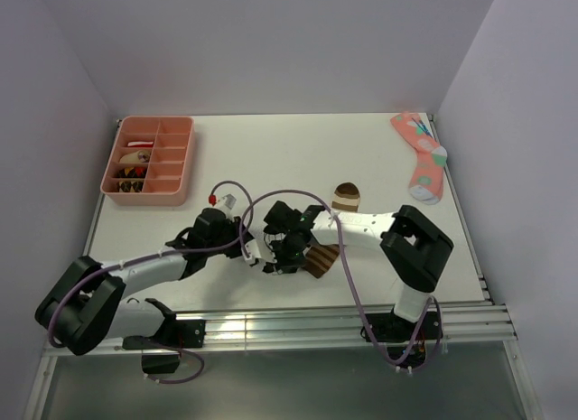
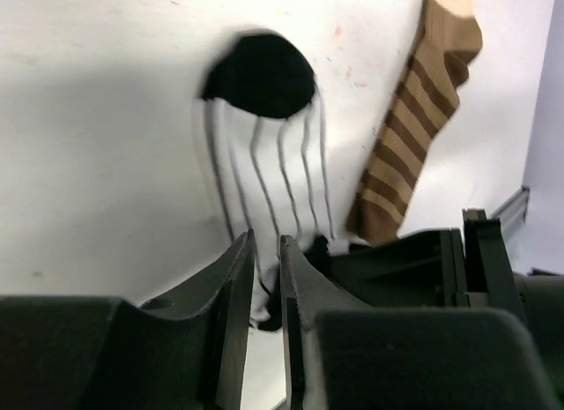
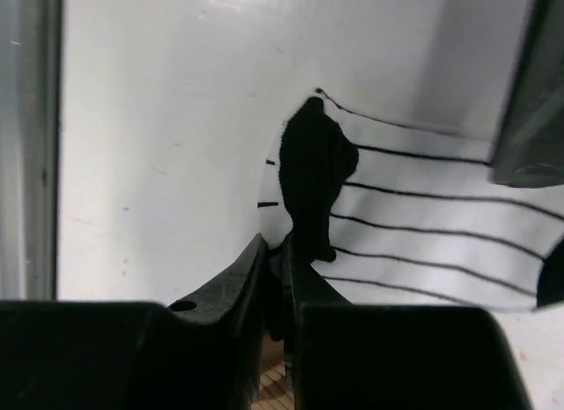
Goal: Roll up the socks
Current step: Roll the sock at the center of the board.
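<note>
The small white sock [image 2: 269, 163] with thin black stripes lies flat on the table, its black toe [image 2: 261, 75] pointing away from my left gripper. My left gripper [image 2: 266, 240] hovers over the sock's near end, its jaws a narrow gap apart with only table and fabric showing through. My right gripper [image 3: 274, 244] is shut on the black end [image 3: 313, 176] of the same striped sock [image 3: 423, 207]. The brown-and-tan striped sock [image 2: 421, 110] lies just beside it, partly under the right gripper [image 1: 282, 256] in the top view. Both grippers meet mid-table, the left gripper [image 1: 253, 248] almost touching the right.
A pink sock [image 1: 421, 158] with coloured dots lies at the far right. The far end of the brown-and-tan striped sock shows behind the right arm. A pink compartment tray [image 1: 172, 158] stands at the far left. The table's metal front rail [image 1: 343, 312] runs along the near edge.
</note>
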### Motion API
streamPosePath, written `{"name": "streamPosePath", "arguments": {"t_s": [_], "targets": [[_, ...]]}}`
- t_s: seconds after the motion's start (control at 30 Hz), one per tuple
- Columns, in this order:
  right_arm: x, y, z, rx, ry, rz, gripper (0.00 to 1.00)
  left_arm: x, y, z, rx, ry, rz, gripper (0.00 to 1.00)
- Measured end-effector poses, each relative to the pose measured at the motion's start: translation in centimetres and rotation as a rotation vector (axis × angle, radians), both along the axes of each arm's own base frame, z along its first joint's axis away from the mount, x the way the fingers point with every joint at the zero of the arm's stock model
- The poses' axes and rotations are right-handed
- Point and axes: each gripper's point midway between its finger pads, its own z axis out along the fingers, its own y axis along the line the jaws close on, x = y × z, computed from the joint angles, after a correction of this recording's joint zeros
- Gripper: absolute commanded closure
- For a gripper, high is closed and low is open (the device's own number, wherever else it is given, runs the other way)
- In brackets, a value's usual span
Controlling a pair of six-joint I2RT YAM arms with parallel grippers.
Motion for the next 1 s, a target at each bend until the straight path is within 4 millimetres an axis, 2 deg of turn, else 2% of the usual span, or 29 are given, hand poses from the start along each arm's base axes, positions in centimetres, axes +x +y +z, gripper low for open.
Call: {"name": "streamPosePath", "arguments": {"t_s": [0.17,0.4,0.63,0.83,1.0], "targets": [[-1.2,0.4,0.0,-0.034,0.123,0.019,0.94,-0.5,2.1,-0.2,0.012,-0.063,0.098,0.75],[-0.5,0.2,0.3,-0.074,0.328,-0.026,0.94,-1.8,3.7,1.4,-0.055,-0.243,0.178,0.69],[1.4,-0.3,0.1,-0.104,0.539,-0.116,0.94,-3.0,2.7,3.0,-0.108,-0.385,0.149,0.7],[1.5,-0.8,0.1,-0.155,0.665,-0.159,0.94,-4.0,1.6,2.5,-0.064,-0.447,0.083,0.71],[1.1,-0.5,-0.1,-0.18,0.756,-0.164,0.93,-4.6,0.3,1.3,0.025,-0.479,-0.004,0.67]]}}
